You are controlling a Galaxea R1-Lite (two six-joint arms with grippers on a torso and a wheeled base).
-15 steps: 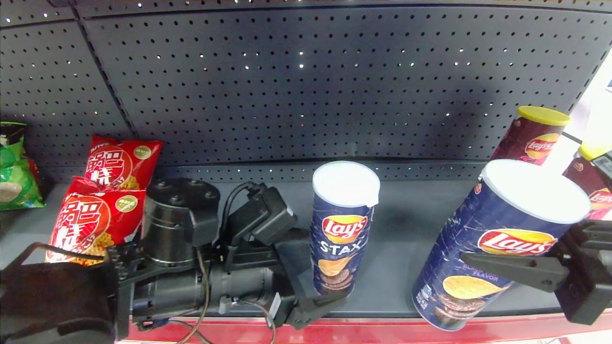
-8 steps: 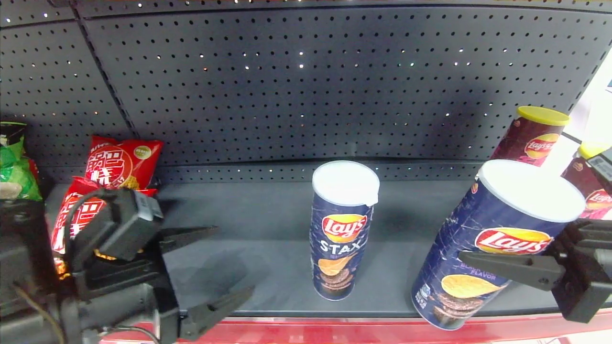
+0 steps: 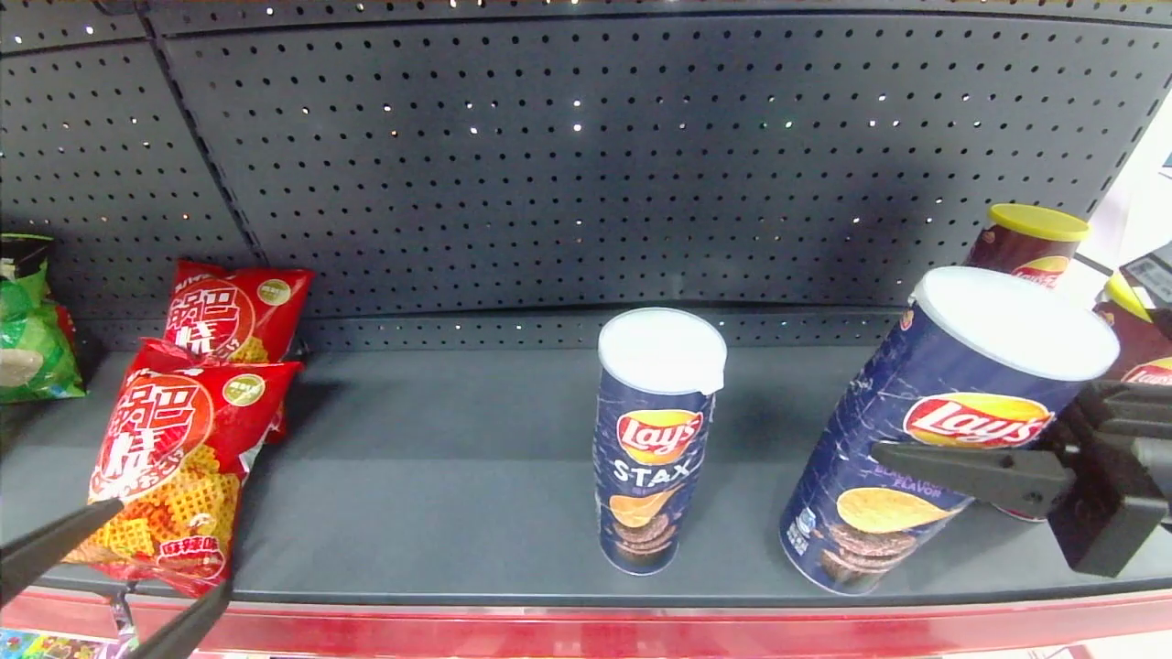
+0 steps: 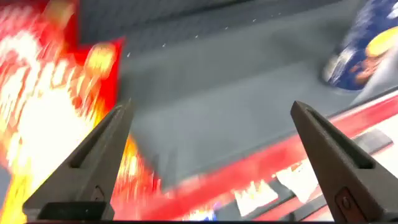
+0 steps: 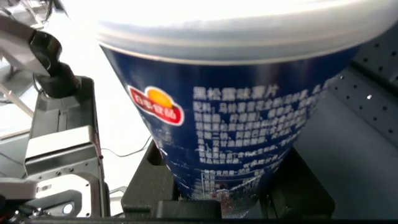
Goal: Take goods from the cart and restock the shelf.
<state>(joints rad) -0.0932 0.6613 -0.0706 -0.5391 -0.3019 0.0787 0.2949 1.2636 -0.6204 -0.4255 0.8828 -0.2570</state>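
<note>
Grey shelf decking [image 3: 439, 476] is bounded at 12 o'clock by a perforated back wall [image 3: 549, 165] and at 6 o'clock by a red front lip [image 3: 641, 627]. A broad open stretch is left between the red snack bags and the standing blue can [image 3: 655, 448], which is set upright near the middle. At 3 o'clock of it, with a gap between, a second blue can [image 3: 870, 531] is held tilted, its white lid leaned toward 1 o'clock. It is clamped about mid-height by the right gripper [image 3: 952, 448], one finger laid across its front. Whether its base touches the decking cannot be told. Just behind it, at 1 o'clock, two maroon cans [image 3: 1025, 243] with yellow lids are crowded against the shelf's end. At 9 o'clock two red snack bags [image 3: 174, 458] are overlapped, with a green bag [image 3: 27, 339] beyond. The left gripper [image 3: 174, 545] is seen at 7 o'clock over the front lip, fingers [image 4: 93, 168] spread wide with nothing between them
</note>
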